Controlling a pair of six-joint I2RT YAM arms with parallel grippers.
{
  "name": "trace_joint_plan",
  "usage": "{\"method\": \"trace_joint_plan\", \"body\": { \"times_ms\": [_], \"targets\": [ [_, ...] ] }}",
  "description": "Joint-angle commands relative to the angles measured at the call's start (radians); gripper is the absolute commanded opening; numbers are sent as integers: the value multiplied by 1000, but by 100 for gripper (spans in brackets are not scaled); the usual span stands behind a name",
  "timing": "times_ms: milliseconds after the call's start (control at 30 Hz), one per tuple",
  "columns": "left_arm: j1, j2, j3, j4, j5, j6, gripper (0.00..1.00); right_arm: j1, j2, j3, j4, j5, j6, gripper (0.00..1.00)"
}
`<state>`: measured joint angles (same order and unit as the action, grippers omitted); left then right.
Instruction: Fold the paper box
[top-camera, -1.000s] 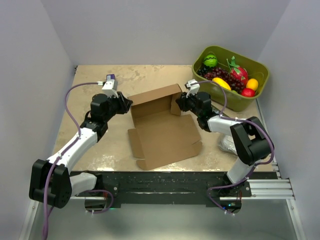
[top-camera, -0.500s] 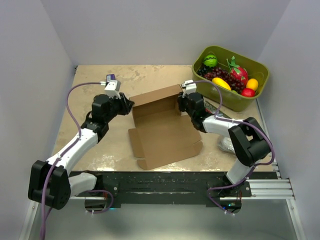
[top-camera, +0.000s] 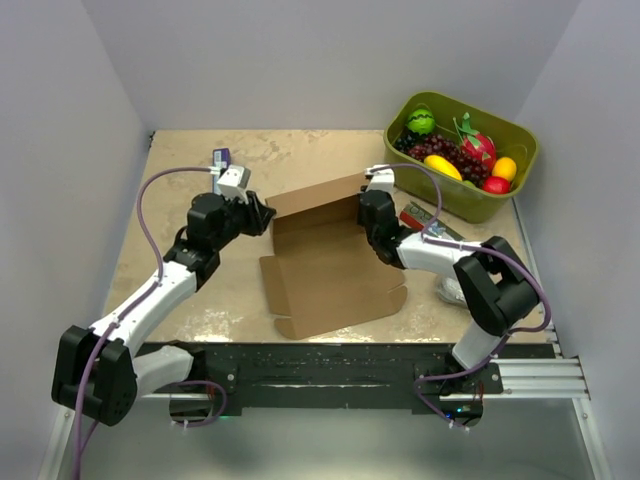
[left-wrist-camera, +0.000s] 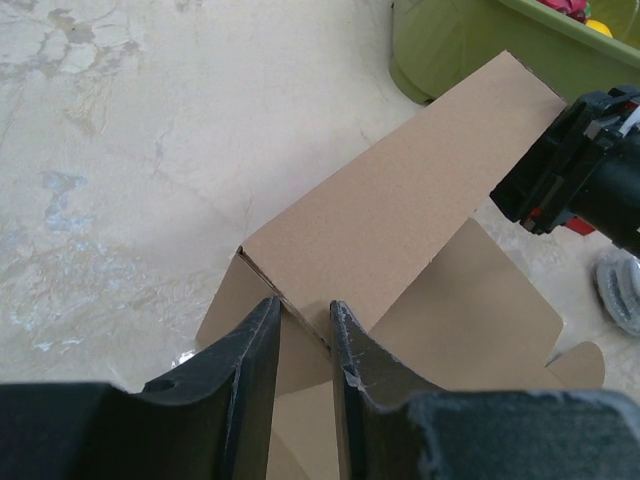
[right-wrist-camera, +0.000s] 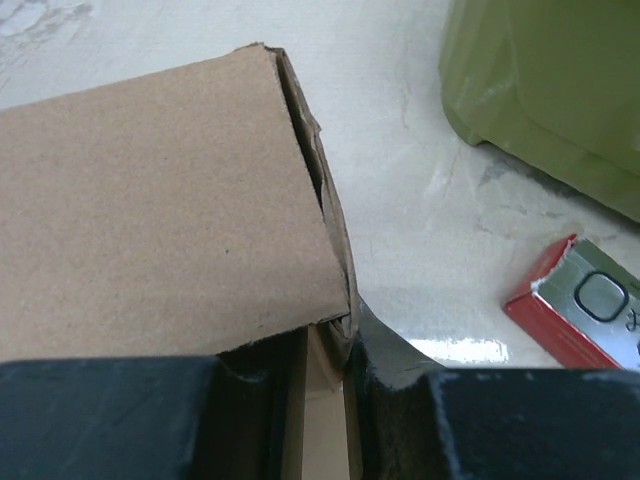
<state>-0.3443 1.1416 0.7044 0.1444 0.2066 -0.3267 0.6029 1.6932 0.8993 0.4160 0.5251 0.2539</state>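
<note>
Box (top-camera: 335, 270) at frame centre: back wall stands raised, pinched at each end by left gripper (top-camera: 262, 214) and right gripper (top-camera: 366, 212); front flaps lie flat, unfolded.

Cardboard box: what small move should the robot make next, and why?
Probably open the left gripper to let go of the back wall's left end, while the right keeps hold. The left end effector and right end effector each pinch one end of that raised wall of the box, while the near panel lies flat.
</note>
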Motion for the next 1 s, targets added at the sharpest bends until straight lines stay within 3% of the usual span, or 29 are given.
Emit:
{"method": "trace_joint_plan", "body": {
  "times_ms": [0,433,467,567,667,767,967],
  "targets": [
    [-42,15,-49,-121,120,25,31,14,-12,23,-106,164,85,0],
    [-42,-6,-54,-112,120,26,31,18,43,92,-258,363,168,0],
    [-42,-9,-54,-114,117,26,34,17,40,92,-261,352,165,0],
    [-42,-31,-46,-121,84,32,58,17,0,55,-227,288,154,0],
    [-42,-86,-36,-143,-7,49,72,17,-49,18,-198,162,134,0],
    [-41,-166,-48,-179,-126,54,78,17,-84,6,-212,27,102,0],
    [-44,-305,-62,-259,-321,12,81,14,-168,1,-307,-210,53,0]
  ]
}}
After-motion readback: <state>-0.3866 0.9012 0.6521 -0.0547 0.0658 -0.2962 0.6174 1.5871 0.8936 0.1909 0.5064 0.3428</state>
